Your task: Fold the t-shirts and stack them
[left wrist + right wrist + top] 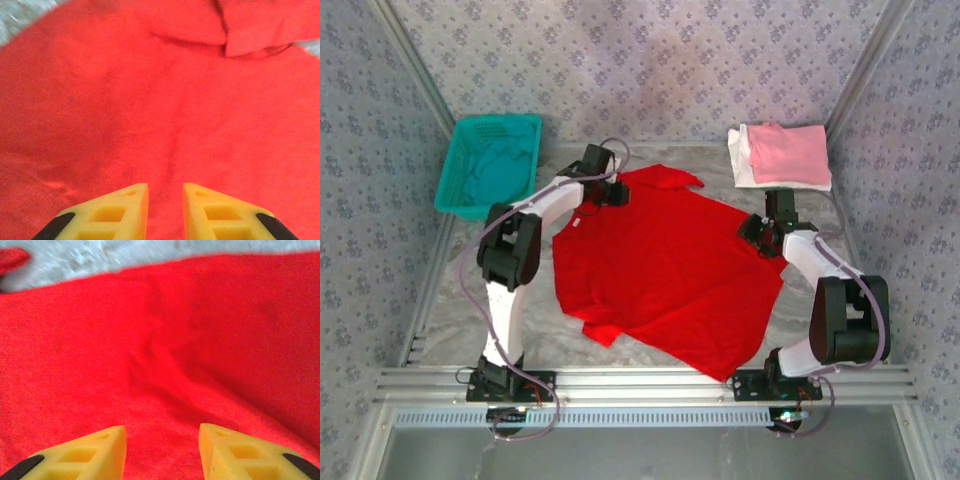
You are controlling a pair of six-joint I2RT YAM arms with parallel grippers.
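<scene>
While the red t-shirt (665,265) lies spread flat across the middle of the bench (450,300), we find a pair of fingers at each of its upper corners. The left fingers (616,192) sit over the cloth at upper centre-left of the overhead frame, just beside the collar (665,178). In their wrist view they stand only narrowly parted, smooth red fabric showing through the gap and nothing pinched between them. The right fingers (752,230) sit over the shirt's right-hand edge. We see them parted wider, cloth below them and nothing in their grip. In that wrist view the shirt's edge runs along the top of the frame, against bare grey bench.

To the upper left, a teal basket (488,165) holds the teal t-shirt (505,168). To the upper right, the pink t-shirt (788,152) rests folded on the white t-shirt (740,160), near the right fingers. Open bench shows left of the red shirt, at lower left and in a strip along the top between basket and pile. The patterned walls (640,60) close in on three sides.
</scene>
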